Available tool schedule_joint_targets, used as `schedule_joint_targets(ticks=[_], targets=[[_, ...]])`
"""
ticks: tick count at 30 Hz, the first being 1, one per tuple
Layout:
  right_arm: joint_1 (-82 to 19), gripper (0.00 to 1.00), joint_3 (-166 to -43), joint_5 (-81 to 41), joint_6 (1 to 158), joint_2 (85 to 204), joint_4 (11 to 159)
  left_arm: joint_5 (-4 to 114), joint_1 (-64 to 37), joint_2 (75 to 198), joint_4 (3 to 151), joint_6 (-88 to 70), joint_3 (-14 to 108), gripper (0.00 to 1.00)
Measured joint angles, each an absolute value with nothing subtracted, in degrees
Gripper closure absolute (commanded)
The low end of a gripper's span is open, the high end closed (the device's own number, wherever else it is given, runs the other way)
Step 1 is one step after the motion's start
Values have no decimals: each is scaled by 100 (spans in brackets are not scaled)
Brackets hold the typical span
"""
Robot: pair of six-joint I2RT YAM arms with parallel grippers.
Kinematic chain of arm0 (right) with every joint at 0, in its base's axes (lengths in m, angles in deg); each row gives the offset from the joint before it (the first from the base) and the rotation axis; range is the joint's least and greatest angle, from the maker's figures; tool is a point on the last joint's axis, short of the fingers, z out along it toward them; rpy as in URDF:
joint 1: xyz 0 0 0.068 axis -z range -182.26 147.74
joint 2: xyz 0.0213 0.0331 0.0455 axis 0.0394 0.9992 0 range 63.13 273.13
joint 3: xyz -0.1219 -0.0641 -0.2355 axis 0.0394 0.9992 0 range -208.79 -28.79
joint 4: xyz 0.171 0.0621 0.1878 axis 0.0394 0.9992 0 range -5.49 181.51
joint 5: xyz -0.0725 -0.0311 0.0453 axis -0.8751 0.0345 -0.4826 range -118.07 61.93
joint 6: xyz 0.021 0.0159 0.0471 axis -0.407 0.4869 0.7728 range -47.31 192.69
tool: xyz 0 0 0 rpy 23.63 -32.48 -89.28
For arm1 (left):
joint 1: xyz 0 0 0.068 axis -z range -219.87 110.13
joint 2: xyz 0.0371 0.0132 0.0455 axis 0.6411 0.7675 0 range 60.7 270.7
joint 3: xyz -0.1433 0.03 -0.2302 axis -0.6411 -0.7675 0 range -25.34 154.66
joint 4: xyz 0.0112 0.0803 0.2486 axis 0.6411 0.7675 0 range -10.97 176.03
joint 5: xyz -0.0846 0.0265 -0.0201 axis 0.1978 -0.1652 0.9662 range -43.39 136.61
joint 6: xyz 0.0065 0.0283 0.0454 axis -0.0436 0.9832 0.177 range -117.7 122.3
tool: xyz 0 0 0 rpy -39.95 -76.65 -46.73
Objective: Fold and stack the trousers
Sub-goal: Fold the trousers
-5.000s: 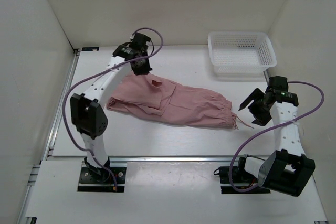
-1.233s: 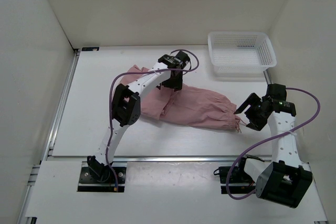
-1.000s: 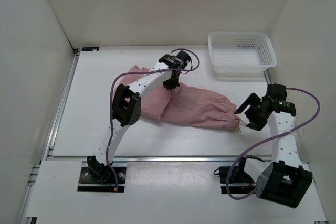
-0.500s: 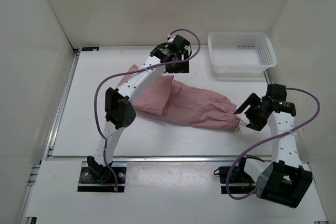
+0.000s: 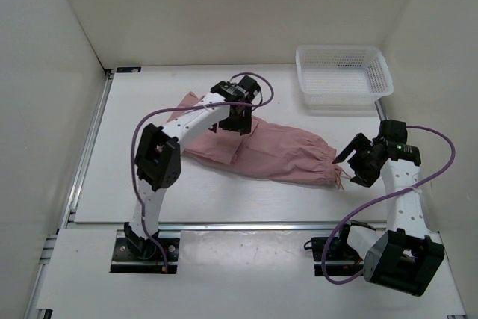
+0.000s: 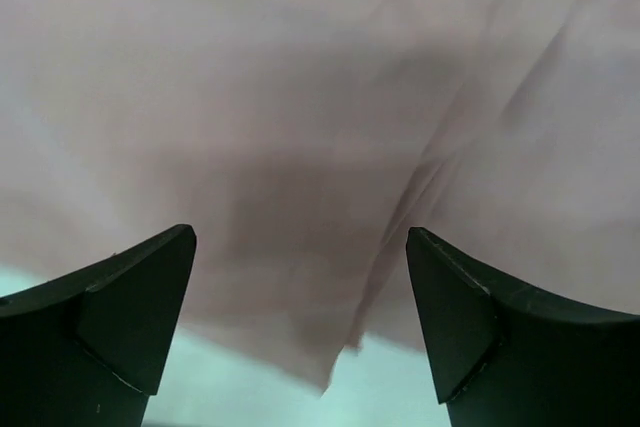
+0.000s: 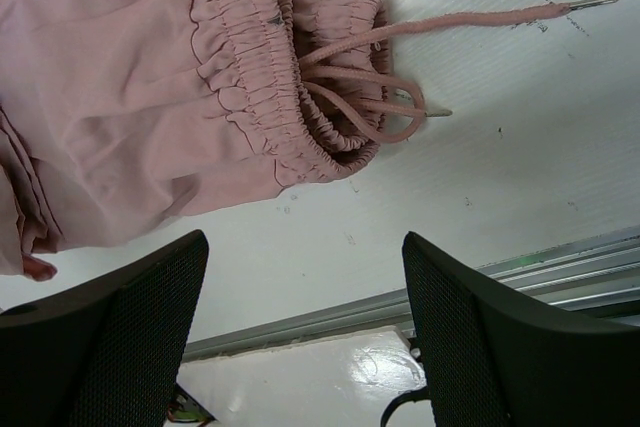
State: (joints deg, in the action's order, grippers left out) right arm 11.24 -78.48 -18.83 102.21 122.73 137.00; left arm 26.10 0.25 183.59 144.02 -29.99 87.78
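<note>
The dusty-pink trousers (image 5: 278, 152) lie lengthwise across the middle of the table, their left part folded over itself. My left gripper (image 5: 233, 116) hovers open just above that folded part. In the left wrist view pink cloth (image 6: 300, 97) fills the frame beyond the open left gripper (image 6: 298, 237), with nothing between its fingers and a cloth edge over bare table below. My right gripper (image 5: 351, 164) stands open beside the trousers' right end. The right wrist view shows the gathered elastic band (image 7: 250, 67) and loose drawstrings (image 7: 372, 107) ahead of the empty right gripper (image 7: 303, 239).
A white plastic mesh basket (image 5: 343, 72) stands at the back right corner. White walls close in the table on the left, back and right. A metal rail (image 5: 224, 225) runs along the near edge behind both arm bases.
The left gripper opened and let go of the cloth, swung to the right, then came back down-left over the trousers. The folded left part now lies flatter. The right arm shifted slightly.
</note>
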Motion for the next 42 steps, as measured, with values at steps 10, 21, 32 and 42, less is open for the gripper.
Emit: schedule_joint_targets(ticks=[10,21,32,42], targets=[[1124,81,-7699,-1678,10081,12308,13569,2667,-692,16488,13663,-2964,7019,22],[1087,55,-7271,-1512,10288,13064,12972,3320,-751,18274,13123,-2848,6999,16],[-225,84,-7496,-2391,10726,12915,12854,3832,-1348,16709,13462,-2492,7336,25],[-3341,98,-10860,-2618,10524,14793,12819,4411,-3689,15741,12966,-2357,6184,23]])
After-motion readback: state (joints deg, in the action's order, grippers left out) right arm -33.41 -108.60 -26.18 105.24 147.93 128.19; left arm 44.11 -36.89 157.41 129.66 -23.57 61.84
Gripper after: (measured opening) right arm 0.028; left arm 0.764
